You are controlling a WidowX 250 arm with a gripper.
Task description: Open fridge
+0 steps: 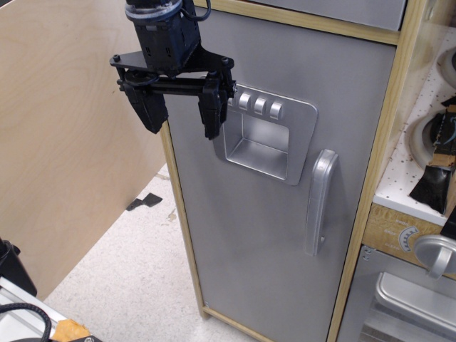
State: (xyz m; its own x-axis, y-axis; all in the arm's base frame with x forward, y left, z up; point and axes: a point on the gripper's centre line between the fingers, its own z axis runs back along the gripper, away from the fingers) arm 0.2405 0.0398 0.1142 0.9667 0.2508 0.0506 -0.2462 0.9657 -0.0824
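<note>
The fridge [249,228] is a tall toy cabinet with a light wood frame and a matte grey door, which stands shut. A recessed silver dispenser panel [267,139] with round knobs [260,105] sits on the upper door. A curved vertical silver handle [319,201] is on the door's right side. My black gripper [182,117] hangs open and empty in front of the door's upper left corner. Its right finger [211,110] covers the panel's left edge. The gripper is well left of the handle.
A plywood wall [64,142] stands to the left. A speckled white floor [128,271] lies below. To the right are a silver oven door [399,306] with a dial [407,239] and round knob [436,255], and a white speckled stovetop [427,142] with round burners.
</note>
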